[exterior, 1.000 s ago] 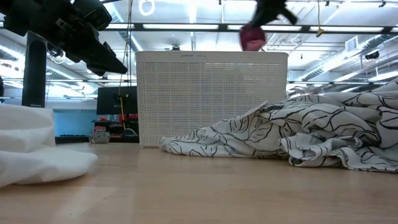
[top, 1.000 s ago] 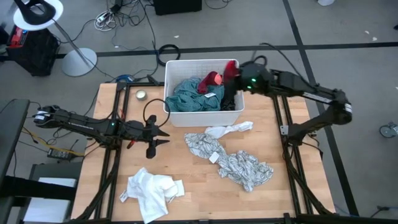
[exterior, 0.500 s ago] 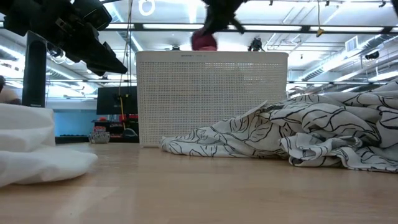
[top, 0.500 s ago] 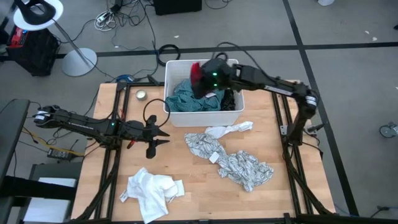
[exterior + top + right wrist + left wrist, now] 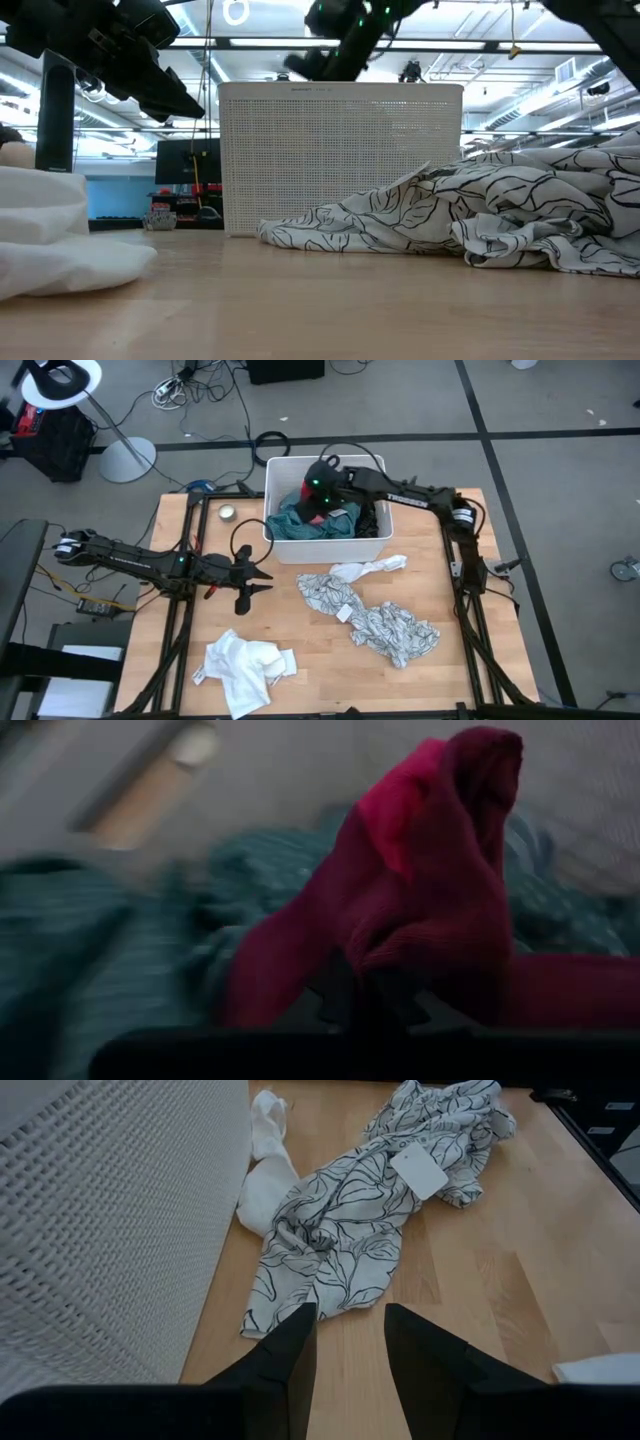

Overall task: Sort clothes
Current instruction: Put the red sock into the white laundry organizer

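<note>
Red garment (image 5: pixel 440 890) hangs bunched from the right claw (image 5: pixel 365 1000), which is clamped on it over the white bin (image 5: pixel 280 550) at upper centre of the high view, above teal cloth (image 5: pixel 300 520). That arm stretches leftward across the bin. Leaf-print garment (image 5: pixel 385 622) lies diagonally, upper left to lower right, on the tabletop (image 5: pixel 480 650). Left claw (image 5: pixel 255 578), fingers apart and empty, points right at centre left.
</note>
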